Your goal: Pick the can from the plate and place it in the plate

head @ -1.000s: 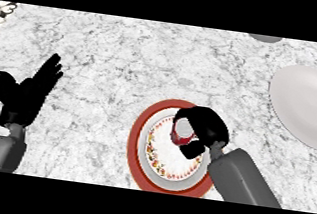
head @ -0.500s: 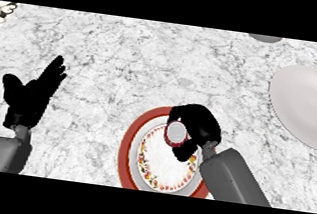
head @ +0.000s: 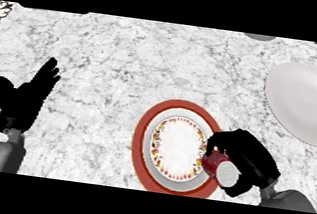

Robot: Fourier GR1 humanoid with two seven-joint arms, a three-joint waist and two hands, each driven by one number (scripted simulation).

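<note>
Marble counter point(head: 145, 62) — can point(head: 220, 168) perhaps half-hidden

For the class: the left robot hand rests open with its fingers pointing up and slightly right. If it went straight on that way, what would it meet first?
Probably the dark object at the far edge: beyond the left robot hand only bare marble counter shows up to it.

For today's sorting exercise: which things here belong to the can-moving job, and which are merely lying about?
Belonging to the job:
can
red-rimmed plate
white plate
right robot hand, curled round the can

Merely about:
left robot hand, resting open at the left
marble counter
</note>
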